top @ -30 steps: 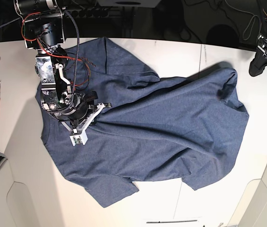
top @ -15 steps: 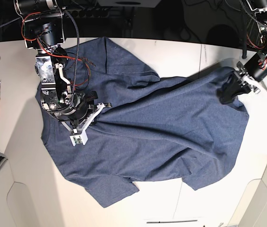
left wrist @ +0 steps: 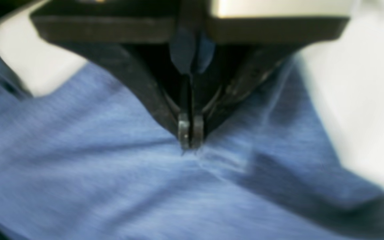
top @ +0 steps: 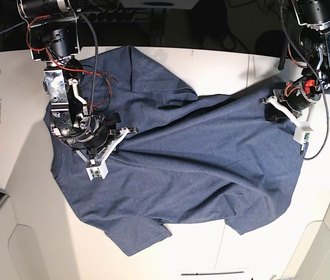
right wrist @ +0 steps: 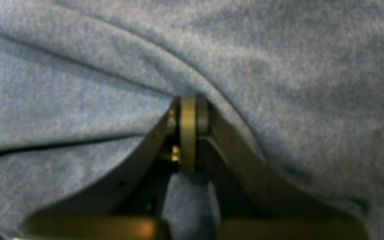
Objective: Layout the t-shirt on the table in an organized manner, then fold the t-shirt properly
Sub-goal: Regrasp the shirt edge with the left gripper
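While t-shirt (top: 182, 163) lay spread, rumpled, across table (top: 223, 61), right gripper (right wrist: 188, 110) pinched fabric fold at shirt's left side; left gripper (left wrist: 190, 133), jaws clamped together, held cloth at shirt's right edge.

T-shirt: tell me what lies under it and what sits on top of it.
The t-shirt lies spread on the off-white table, which shows around it. On top, the right gripper and left gripper are each shut on fabric. Anything else underneath is hidden.
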Controlling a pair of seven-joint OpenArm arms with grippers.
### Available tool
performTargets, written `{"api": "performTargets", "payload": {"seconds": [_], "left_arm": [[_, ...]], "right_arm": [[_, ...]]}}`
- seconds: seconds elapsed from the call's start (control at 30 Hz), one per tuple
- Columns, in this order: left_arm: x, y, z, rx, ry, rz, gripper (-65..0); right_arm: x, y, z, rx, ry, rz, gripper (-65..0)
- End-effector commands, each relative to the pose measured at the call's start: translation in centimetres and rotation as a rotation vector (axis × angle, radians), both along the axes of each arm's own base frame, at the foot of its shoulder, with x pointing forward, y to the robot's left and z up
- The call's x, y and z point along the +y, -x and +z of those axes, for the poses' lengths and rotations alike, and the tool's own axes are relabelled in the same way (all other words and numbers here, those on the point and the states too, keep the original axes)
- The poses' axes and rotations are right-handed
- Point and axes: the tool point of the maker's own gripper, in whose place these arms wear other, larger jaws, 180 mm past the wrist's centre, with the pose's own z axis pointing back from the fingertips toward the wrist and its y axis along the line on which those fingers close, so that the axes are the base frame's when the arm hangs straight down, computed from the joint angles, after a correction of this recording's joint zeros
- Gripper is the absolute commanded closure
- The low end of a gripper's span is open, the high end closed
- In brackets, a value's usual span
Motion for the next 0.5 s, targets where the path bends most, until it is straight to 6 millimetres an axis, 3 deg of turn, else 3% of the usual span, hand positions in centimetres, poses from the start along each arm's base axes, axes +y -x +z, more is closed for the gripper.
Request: {"api": "performTargets", "payload": {"seconds": [0.0, 0.37, 0.47], "left_arm": [[2.3, -0.4, 0.8, -0.002, -0.078, 0.032, 0.0], [13.8, 1.5, 3.4, 0.106, -0.529, 0.197, 0.0], [16.1, 1.9, 4.5, 0.120, -0.623, 0.247, 0.0]], "right_arm": [[-3.6, 4.1, -2.6, 0.182, 0.146, -0.028, 0.0], [-3.6, 4.1, -2.6, 0.182, 0.146, -0.028, 0.0], [-3.6, 4.1, -2.6, 0.182, 0.146, -0.028, 0.0]]}}
